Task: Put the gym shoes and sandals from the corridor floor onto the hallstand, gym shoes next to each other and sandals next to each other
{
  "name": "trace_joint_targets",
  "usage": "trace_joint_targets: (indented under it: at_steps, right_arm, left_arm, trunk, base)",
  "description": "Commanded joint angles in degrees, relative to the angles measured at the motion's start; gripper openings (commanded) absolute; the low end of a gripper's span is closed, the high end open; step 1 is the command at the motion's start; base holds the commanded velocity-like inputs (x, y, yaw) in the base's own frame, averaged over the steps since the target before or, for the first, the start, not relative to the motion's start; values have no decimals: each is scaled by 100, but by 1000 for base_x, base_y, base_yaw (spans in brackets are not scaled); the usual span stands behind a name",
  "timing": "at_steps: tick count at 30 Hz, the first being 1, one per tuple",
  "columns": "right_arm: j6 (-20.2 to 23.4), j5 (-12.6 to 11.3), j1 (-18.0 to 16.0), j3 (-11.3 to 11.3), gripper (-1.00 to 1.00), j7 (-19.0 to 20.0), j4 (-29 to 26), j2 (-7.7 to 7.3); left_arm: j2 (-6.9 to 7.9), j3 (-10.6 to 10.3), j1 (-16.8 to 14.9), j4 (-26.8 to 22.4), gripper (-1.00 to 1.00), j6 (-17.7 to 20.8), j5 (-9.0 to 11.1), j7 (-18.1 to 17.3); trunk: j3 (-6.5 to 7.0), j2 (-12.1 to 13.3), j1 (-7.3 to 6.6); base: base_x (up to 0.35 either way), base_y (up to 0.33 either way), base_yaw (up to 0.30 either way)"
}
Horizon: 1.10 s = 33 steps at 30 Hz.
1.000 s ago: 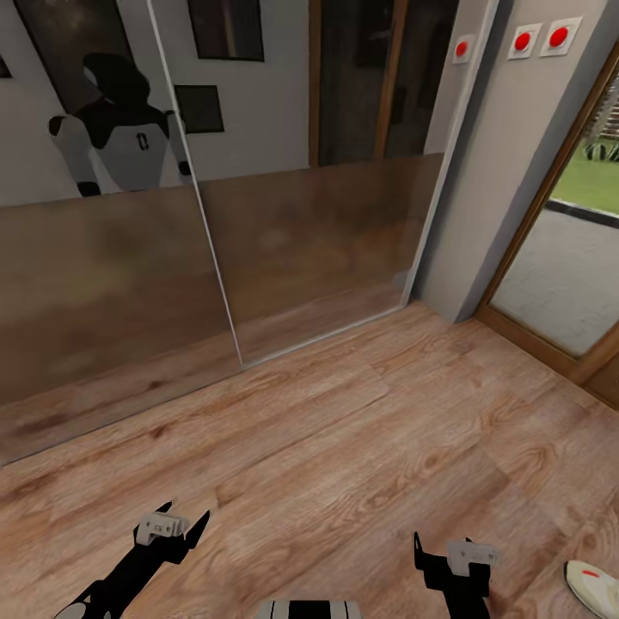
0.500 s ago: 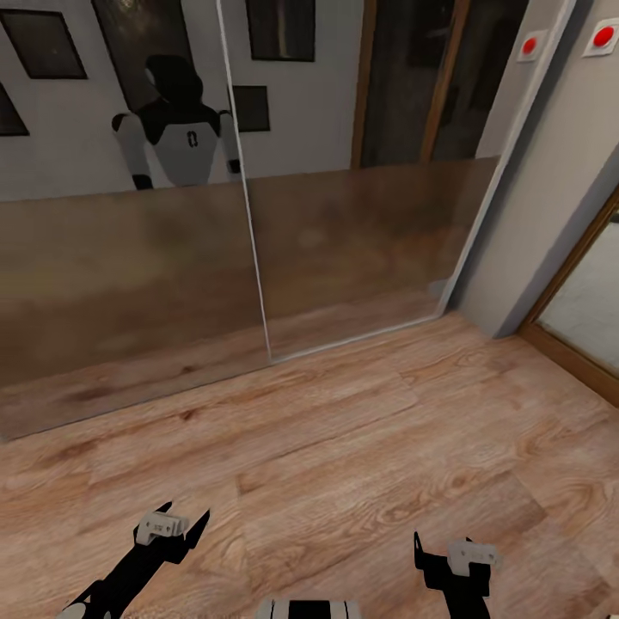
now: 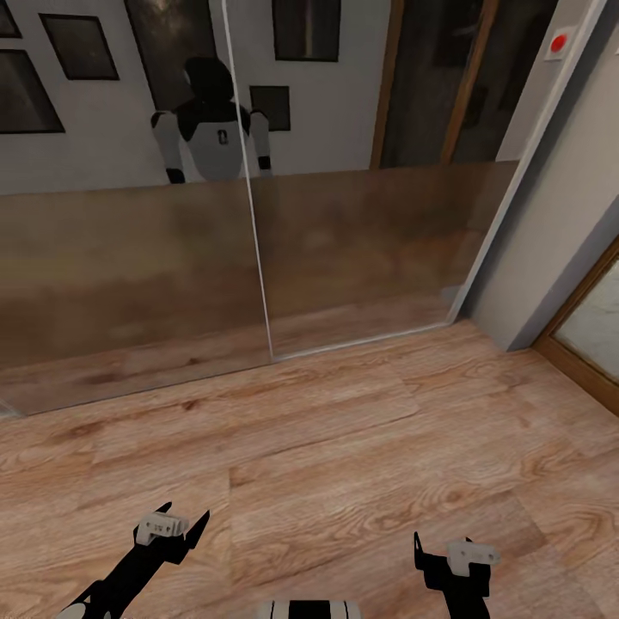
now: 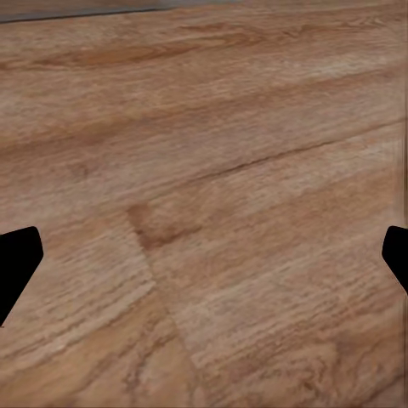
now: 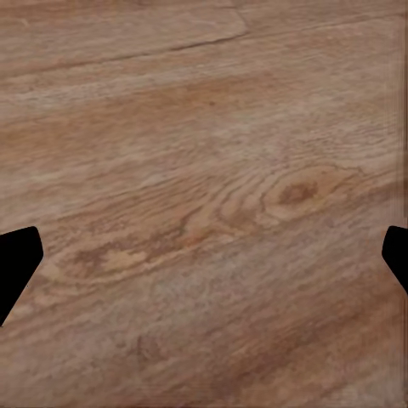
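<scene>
— Well, what do we have underfoot?
— Light brown wood-grain plank corridor floor (image 3: 361,464) w/ knots and seams, running up to a tall mirrored sliding panel (image 3: 361,249). That's the one task thing we can see.
— And our claws?
— Left black two-finger gripper (image 3: 185,526) hangs low over the planks, fingers spread, nothing between them. Right black two-finger gripper (image 3: 447,554) too, also spread and empty. In both wrist views we see dark fingertips (image 4: 17,263) at the far edges, bare wood between.
— Beyond that?
— Our own white-and-black robot reflection (image 3: 211,129) in the mirror, dark framed pictures (image 3: 82,45) beside it. Grey wall (image 3: 559,215) on the right w/ a red round button on a white plate (image 3: 559,41), and a wood-framed glass door (image 3: 585,344) at the edge.
</scene>
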Motion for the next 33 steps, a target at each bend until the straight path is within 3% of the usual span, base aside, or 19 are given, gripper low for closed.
trace_joint_targets:
  at_steps: [1, 7, 13, 14, 18, 20, 33]
  right_arm:
    - [1, 0, 0, 0, 100, 0, 1, 0]
    - [-2, 12, 0, 10, 100, 2, 4, -3]
    - [-33, 355, -45, -1, 100, 89, 249, -94]
    - [-123, 681, -306, -27, 100, 293, 811, -209]
    - [-160, 761, -469, -35, 100, 423, 1124, -241]
    - [-350, 847, -710, -58, 100, 649, 1731, -275]
    - [-537, 883, -810, -69, 100, 752, 2072, -265]
  left_arm:
    - [0, 0, 1, 0, 100, 0, 0, 0]
    - [0, 0, 3, 0, 100, 0, 0, 0]
    - [4, 2, 0, -2, 100, 1, 6, 0]
    - [10, 6, 0, -1, 100, 1, 8, 0]
    - [13, 7, 0, 0, 100, 1, 8, 0]
    - [10, 8, -2, 0, 100, 0, 9, 0]
    - [8, 10, 1, 113, 100, -5, 15, 3]
  trunk:
    - [0, 0, 0]
    - [0, 0, 0]
    - [0, 0, 0]
    - [0, 0, 0]
    - [0, 0, 0]
    - [0, 0, 0]
    - [0, 0, 0]
  base:
    - [0, -74, 19]
    - [0, -33, 9]
    - [0, -7, 2]
    - [0, -2, 1]
    - [0, -2, 0]
    - [0, -1, 0]
    - [-69, -38, 0]
